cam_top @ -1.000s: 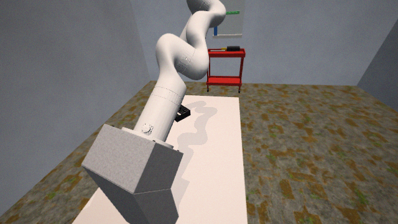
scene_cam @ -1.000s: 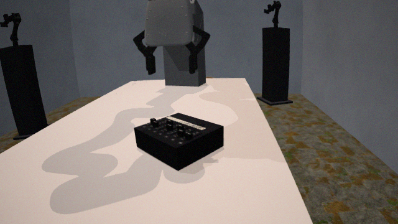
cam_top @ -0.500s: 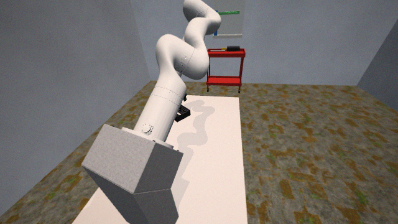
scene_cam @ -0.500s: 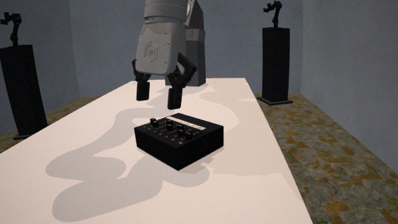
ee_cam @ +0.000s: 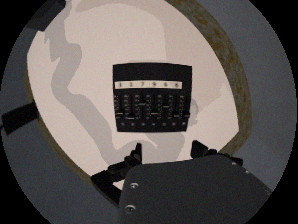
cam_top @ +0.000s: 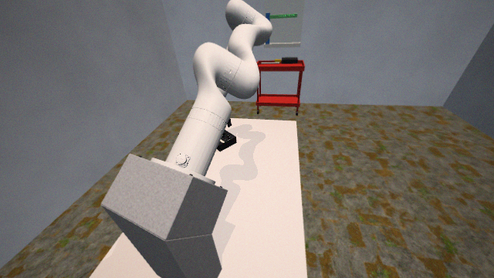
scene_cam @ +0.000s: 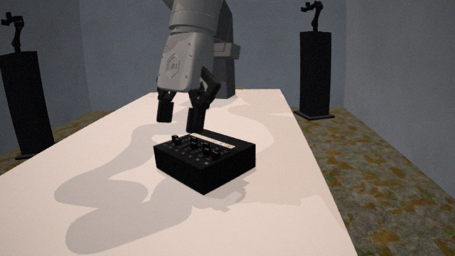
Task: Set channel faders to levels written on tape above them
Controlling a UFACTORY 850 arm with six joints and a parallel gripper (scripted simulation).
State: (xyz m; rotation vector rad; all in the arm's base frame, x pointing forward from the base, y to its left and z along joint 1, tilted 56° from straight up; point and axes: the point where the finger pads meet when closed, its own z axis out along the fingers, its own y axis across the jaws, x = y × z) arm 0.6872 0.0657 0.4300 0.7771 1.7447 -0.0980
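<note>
The lighting desk (scene_cam: 205, 161) is a black box on the white table, with several small fader knobs (scene_cam: 195, 144) on top and a pale tape strip (scene_cam: 215, 141) along its far edge. It also shows in the wrist view (ee_cam: 152, 106), with the tape (ee_cam: 148, 86) above the fader rows, and as a dark corner behind the arm in the top view (cam_top: 226, 140). My gripper (scene_cam: 180, 119) hangs open and empty just above the desk's far left corner, not touching it. Its fingertips show in the wrist view (ee_cam: 166, 152). The tape's writing shows as a row of digits in the wrist view.
Two black pedestals (scene_cam: 22, 103) (scene_cam: 315, 74) stand on the floor beside the table. A red cart (cam_top: 280, 85) stands by the far wall. The arm's grey base block (cam_top: 164, 208) sits at one end of the table.
</note>
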